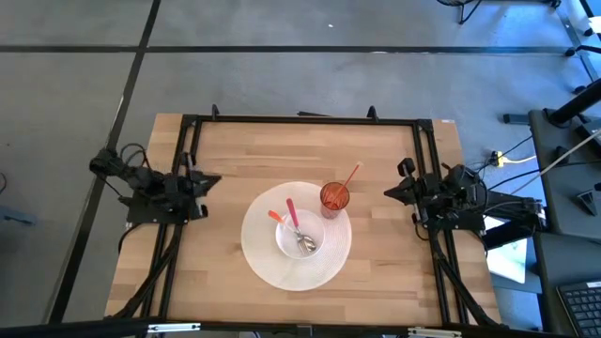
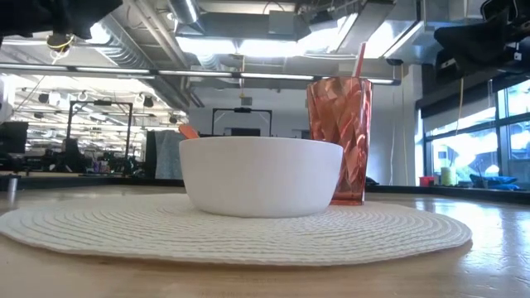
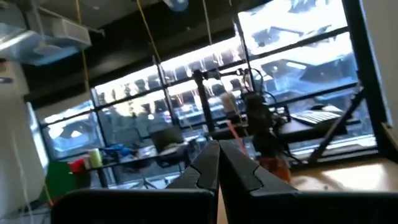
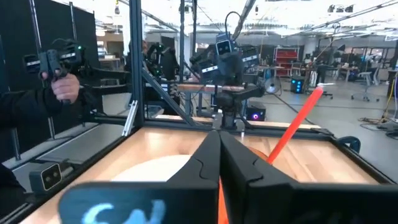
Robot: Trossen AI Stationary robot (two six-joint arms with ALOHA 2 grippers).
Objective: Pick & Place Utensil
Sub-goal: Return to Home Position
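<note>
Wooden counter (image 1: 225, 150) in a black frame (image 1: 300, 119), open workshop (image 2: 83, 124) beyond: the left hand (image 1: 212, 180) and right hand (image 1: 389, 192) sit at opposite sides of the frame, each closed and holding nothing. Between them the white mat (image 1: 263, 263) carries the white bowl (image 1: 316, 246), with the pink fork (image 1: 292, 214) leaning inside, and, nearer the right hand, the red cup (image 1: 334, 196) holding the red straw (image 1: 350, 176). Likely hazard: the straw tilts toward the right hand, so a low sweep of that arm could clip it and topple the cup.
</note>
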